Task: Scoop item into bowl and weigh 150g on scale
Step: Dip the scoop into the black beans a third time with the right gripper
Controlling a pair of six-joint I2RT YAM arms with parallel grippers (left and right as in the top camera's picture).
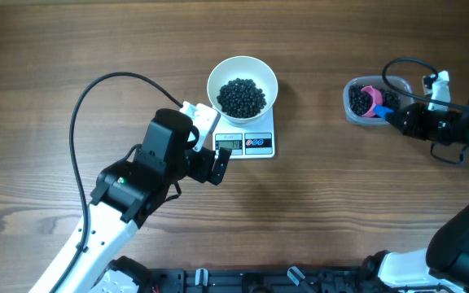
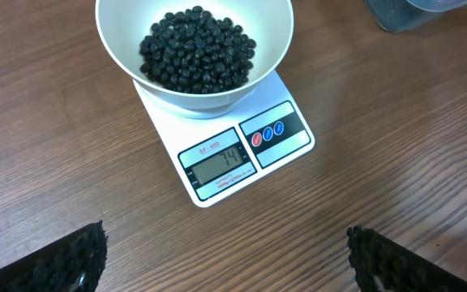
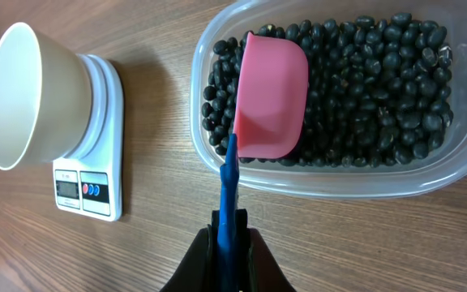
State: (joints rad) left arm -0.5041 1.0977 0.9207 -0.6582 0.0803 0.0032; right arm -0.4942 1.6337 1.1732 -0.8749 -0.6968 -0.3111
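**Many black beans [image 1: 242,96] in the white bowl [image 1: 216,75] on the scale [image 1: 265,124]**

Bowl and scale sit together at the upper centre of the overhead frame, the bowl covering the scale's far part and leaving the strip with the grey display [image 2: 220,165] bare. In the left wrist view that display shows digits that look like 14; whether more follows I cannot tell. The left gripper [image 2: 225,268] hangs just below the scale in the frame, released and spread wide, grasping nothing. Its dark fingertips [image 2: 63,259] show at the two bottom corners of its own view.

At the upper right of the overhead frame, well apart from the scale, a clear plastic tub [image 1: 351,110] on the wooden table [image 1: 340,203] holds a dark layer of the same beans. The right gripper [image 3: 229,239] is clenched on the blue handle [image 3: 229,182] of the pink scoop [image 3: 270,93]. In the right wrist view the scoop's cup lies over the beans at the tub's left end.
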